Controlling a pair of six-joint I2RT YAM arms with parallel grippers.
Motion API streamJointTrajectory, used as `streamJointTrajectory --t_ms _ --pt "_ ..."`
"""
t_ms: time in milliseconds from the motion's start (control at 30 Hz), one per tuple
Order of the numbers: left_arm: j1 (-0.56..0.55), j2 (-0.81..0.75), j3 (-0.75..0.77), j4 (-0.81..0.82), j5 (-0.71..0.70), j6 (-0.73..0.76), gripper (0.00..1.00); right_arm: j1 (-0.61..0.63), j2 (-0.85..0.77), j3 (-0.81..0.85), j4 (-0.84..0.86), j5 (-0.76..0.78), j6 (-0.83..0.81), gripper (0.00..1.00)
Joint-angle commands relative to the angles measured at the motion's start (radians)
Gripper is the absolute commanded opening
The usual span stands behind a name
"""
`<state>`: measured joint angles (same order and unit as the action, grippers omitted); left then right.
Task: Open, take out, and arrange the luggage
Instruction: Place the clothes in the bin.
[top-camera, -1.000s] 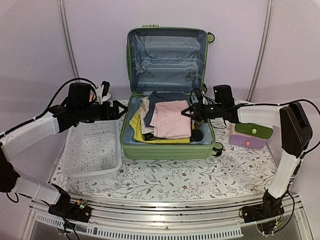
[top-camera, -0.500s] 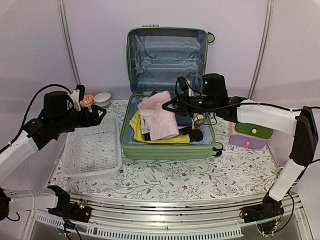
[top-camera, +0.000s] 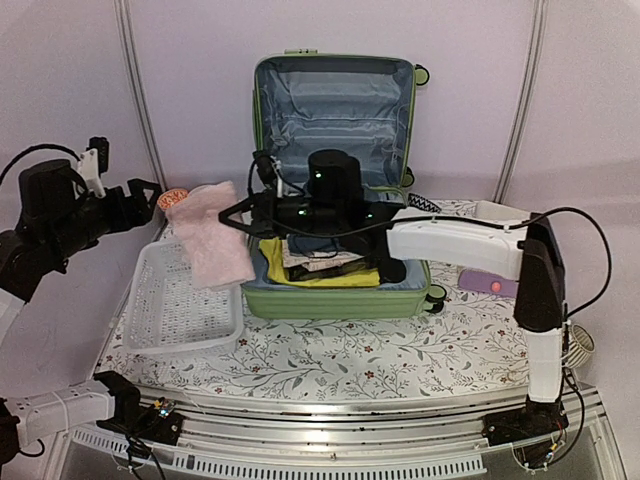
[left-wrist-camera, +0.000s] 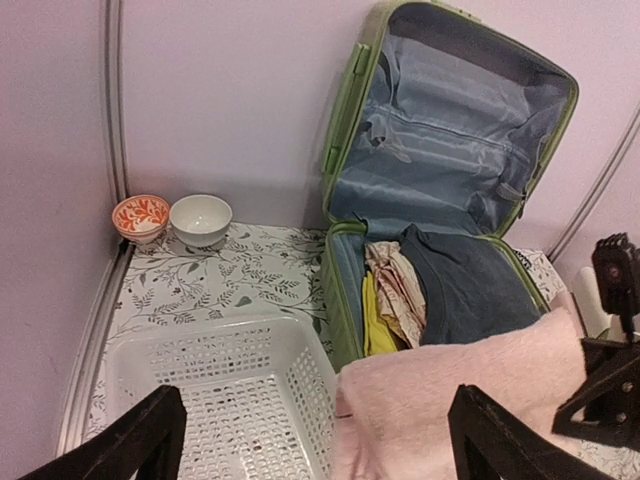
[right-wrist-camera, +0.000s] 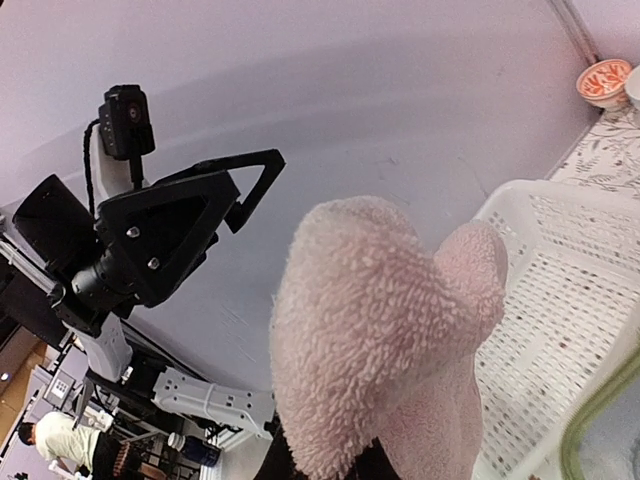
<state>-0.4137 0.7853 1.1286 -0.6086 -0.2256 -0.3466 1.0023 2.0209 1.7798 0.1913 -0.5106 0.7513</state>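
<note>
My right claw (top-camera: 230, 213) pinches a soft, light pink towel (top-camera: 212, 248) above the left basket (top-camera: 185, 300), my left claw (top-camera: 143, 197) spread wide nearby, while the stiff, bulky luggage (top-camera: 335, 110) lies open at the far centre, likely best gripped by its rim.

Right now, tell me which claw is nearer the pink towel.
Right. The right claw is clamped on the pink towel; the left claw stands open, apart, off to its left.
</note>
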Motion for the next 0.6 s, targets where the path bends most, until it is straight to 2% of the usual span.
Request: streamJointTrajectory --t_ms 0,167,300,567 --pt "0.01 -0.05 0.055 -0.111 -0.08 0.037 0.94 0.062 0.19 0.186 0.165 0.01 0.069 0.03" --pt "0.01 -0.082 0.066 -0.148 -0.102 0.043 0.94 0.108 0.422 0.305 0.333 0.063 0.118 0.03" --pt "0.01 -0.092 0.046 -0.156 -0.102 0.038 0.94 0.111 0.545 0.358 0.389 0.118 0.164 0.03" --pt "0.01 -0.082 0.0 -0.127 -0.073 0.028 0.94 0.113 0.645 0.392 0.394 0.154 0.21 0.03"
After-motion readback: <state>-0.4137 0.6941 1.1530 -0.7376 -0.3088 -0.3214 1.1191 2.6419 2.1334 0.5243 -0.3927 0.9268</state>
